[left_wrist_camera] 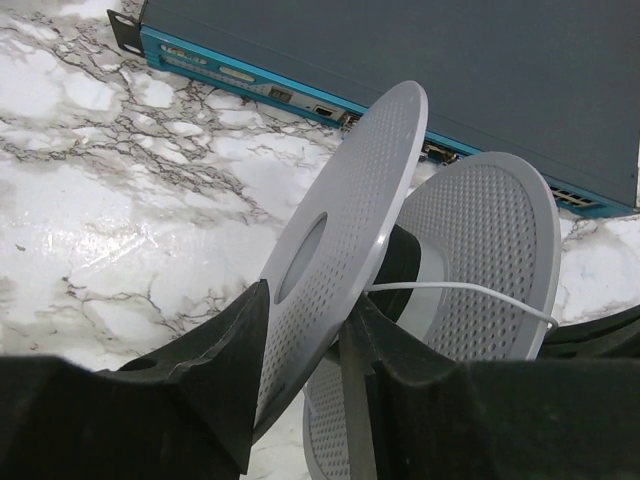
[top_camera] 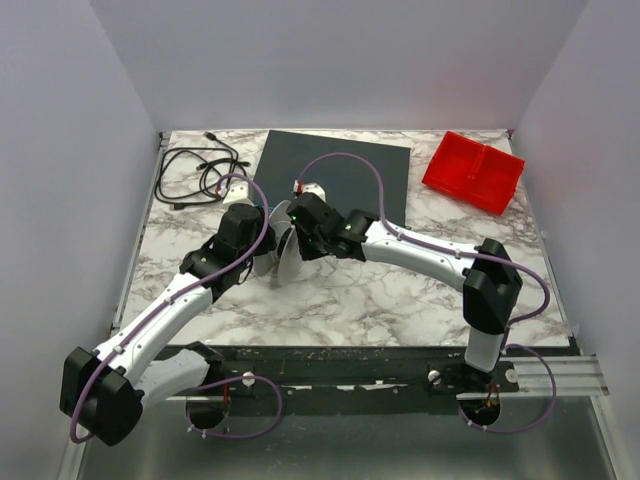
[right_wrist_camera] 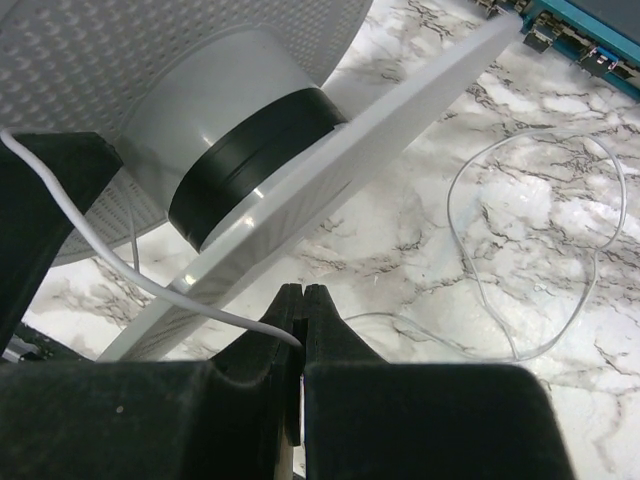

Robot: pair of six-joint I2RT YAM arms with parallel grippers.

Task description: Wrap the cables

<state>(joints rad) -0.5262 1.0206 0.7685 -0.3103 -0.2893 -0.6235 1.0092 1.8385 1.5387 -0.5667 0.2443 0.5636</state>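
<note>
At about 10 o'clock on the marble table [top_camera: 400, 300], a thick black cord with plugs [top_camera: 195, 172] lies in loose loops, close beside the left gripper.

The left gripper [left_wrist_camera: 305, 320] reaches in from 8 o'clock toward the table's middle. It is clenched on the edge of one flange of a grey perforated spool [top_camera: 285, 255]. One black finger [left_wrist_camera: 225, 380] presses each face of that disc. The spool stands on edge and tilted, its two round flanges joined by a pale hub with a black band around it.

The cable [left_wrist_camera: 450, 285], a very thin white wire, comes off the hub between the flanges. It runs toward 3 o'clock in the left wrist view, past the rim of the far flange.

The right gripper [right_wrist_camera: 303, 300] comes in from 4 o'clock, just beside the spool. Its jaws are pressed together, pinching the white wire at their tips. Beyond that pinch the rest of the wire lies slack on the marble in one wide loop, at 3 o'clock in the right wrist view.

At 12 o'clock, just behind the spool, lies a flat dark network switch [top_camera: 350, 170] with a teal port face turned toward the arms. At 2 o'clock sits a red bin [top_camera: 473, 172] with two compartments, well apart from the rest.
</note>
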